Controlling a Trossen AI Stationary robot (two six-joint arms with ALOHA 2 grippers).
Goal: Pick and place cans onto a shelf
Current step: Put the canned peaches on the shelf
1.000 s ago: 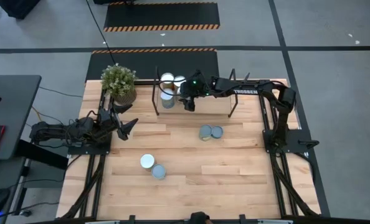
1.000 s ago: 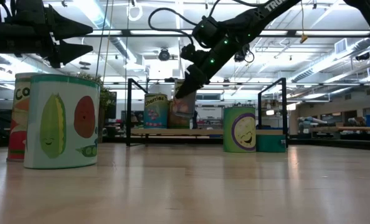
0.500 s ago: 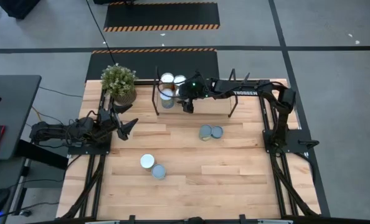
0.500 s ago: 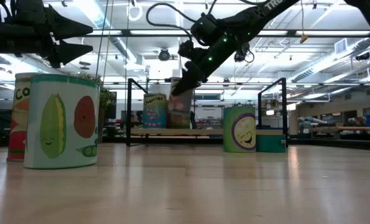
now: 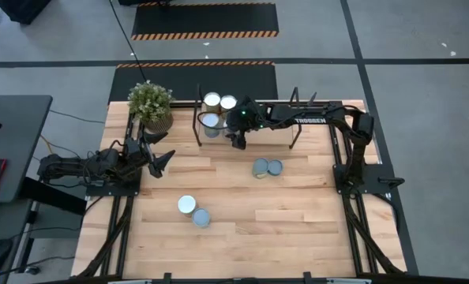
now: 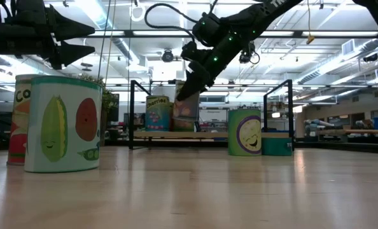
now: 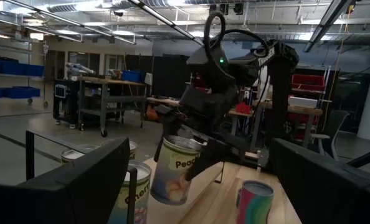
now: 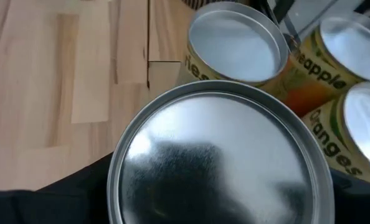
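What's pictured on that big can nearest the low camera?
The front can: corn and tomato on white, green rim; low view.

You cannot see the held can (image 5: 229, 128) from above, the right gripper (image 5: 234, 136) covers it. In the right wrist view its sides are hidden and the neighbour cans (image 8: 353, 43) are cut by the edge.

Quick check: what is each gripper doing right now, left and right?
Left gripper: open, empty, parked beside the potted plant.
Right gripper: shut on a can, held tilted at the shelf.
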